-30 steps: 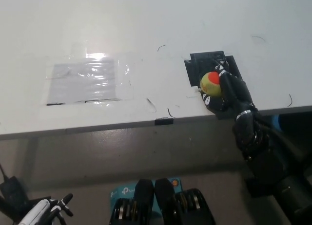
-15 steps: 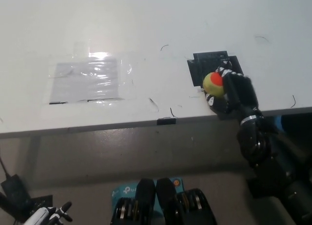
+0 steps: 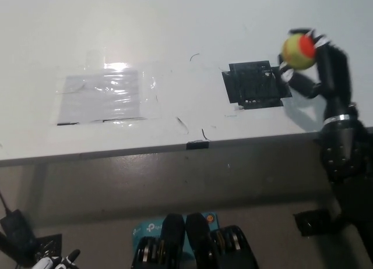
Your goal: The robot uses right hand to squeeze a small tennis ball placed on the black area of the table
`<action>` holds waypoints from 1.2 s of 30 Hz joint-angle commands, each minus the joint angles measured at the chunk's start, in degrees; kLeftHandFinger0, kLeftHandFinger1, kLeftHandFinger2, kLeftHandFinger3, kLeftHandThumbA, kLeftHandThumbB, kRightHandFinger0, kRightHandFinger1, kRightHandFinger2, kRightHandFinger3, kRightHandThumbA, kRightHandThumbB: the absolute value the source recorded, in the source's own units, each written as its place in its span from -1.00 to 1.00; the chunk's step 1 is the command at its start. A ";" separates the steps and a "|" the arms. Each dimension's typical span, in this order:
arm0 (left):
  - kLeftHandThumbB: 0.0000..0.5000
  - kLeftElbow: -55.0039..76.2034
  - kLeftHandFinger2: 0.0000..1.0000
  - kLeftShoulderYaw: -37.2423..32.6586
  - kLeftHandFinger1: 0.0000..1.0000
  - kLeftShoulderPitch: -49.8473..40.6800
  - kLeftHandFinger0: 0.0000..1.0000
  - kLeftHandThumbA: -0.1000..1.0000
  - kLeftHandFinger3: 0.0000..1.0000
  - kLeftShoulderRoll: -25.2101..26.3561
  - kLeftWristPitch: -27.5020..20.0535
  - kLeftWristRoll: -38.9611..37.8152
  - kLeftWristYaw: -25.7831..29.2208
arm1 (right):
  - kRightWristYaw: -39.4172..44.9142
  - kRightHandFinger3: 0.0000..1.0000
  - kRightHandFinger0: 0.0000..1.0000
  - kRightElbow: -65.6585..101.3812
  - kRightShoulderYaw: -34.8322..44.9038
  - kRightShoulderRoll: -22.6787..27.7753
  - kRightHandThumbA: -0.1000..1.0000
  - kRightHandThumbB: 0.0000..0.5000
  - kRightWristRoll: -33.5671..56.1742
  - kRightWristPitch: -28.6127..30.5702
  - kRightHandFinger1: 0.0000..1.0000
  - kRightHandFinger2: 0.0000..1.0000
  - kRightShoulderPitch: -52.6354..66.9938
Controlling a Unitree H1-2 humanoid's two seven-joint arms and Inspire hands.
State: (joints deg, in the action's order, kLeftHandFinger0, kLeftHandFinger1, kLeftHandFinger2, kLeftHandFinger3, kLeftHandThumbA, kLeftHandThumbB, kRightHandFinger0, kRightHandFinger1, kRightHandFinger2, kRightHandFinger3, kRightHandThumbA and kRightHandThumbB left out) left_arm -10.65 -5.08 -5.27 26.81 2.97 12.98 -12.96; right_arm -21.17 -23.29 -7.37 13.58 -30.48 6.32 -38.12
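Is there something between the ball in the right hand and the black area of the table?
Nothing visible. The right hand holds the ball up beside the black area, which lies bare on the table.

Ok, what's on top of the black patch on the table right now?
Nothing sits on the black patch; its whole surface shows bare. The tennis ball is held up by the right robot hand, up and right of the patch. The ball's far side is covered by the fingers.
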 commanded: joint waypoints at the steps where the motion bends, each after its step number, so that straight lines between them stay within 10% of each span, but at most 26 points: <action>1: 0.84 2.25 -0.10 1.17 -0.51 -0.57 -0.48 1.00 -0.02 0.54 -0.97 -0.42 0.76 | 0.54 -0.69 -1.00 6.59 3.70 0.02 -1.00 0.07 4.49 0.97 -1.00 -0.63 0.84; 6: 0.78 2.15 -0.12 1.09 -0.55 -0.70 -0.52 1.00 -0.02 0.60 -1.79 -0.02 0.79 | 0.16 -0.88 -1.00 12.25 4.70 -2.49 -1.00 0.00 3.89 0.02 -1.00 -0.95 5.37; 15: 0.93 1.79 -0.07 0.90 -0.53 -0.37 -0.47 1.00 0.07 0.75 -2.37 0.06 0.45 | -1.91 -0.90 -1.00 17.80 4.92 -7.92 -1.00 -0.15 4.74 4.03 -1.00 -0.55 12.42; 36: 0.93 1.74 -0.09 0.95 -0.56 -0.74 -0.49 1.00 0.08 0.61 -2.60 -0.20 0.35 | -4.61 -1.00 -1.00 20.52 6.31 -11.16 -1.00 -0.06 3.75 8.30 -1.00 -0.75 15.39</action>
State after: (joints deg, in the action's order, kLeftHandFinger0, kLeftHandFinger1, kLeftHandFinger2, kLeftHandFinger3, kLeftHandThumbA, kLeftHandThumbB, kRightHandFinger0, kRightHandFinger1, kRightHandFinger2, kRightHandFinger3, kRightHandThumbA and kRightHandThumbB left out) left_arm -9.58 -4.57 -5.67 26.78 2.59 13.13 -12.99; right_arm -24.29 -5.35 -1.89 2.83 -26.40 12.12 -21.62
